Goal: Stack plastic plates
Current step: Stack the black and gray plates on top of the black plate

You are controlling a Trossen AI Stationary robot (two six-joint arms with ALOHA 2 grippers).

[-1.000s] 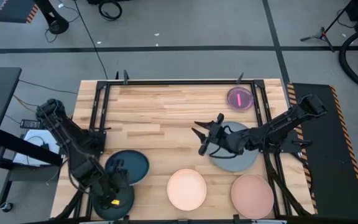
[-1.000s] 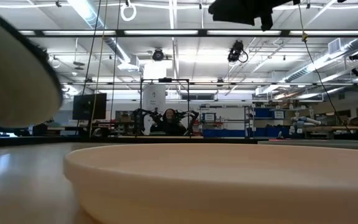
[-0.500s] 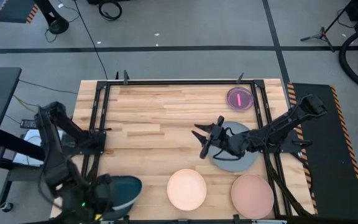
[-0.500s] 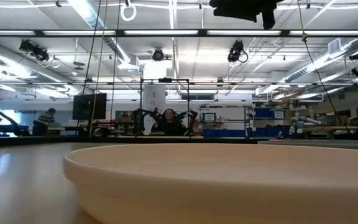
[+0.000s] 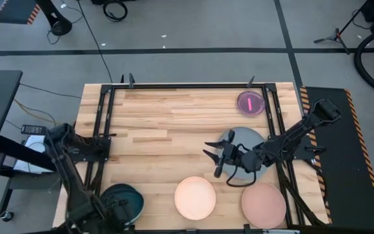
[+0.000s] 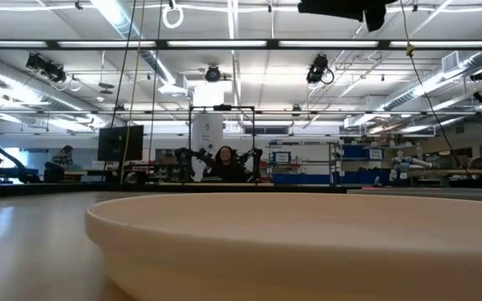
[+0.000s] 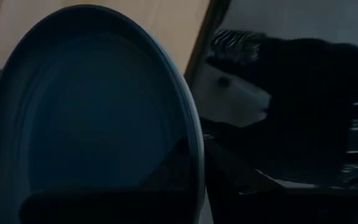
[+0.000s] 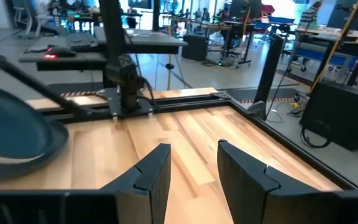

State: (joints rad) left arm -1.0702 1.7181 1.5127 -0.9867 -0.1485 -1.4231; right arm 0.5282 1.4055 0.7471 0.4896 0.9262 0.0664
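No text, label, brand, number or sign can be read in any of the views. The plates, the wooden table and the robot arms carry no legible marking, and the screens, shelves and equipment in the room beyond the table are too far off and too small to make out any lettering.

High view straight down over table (image 5: 174, 117); low view level, close behind cream plate (image 6: 308, 242); both share it.
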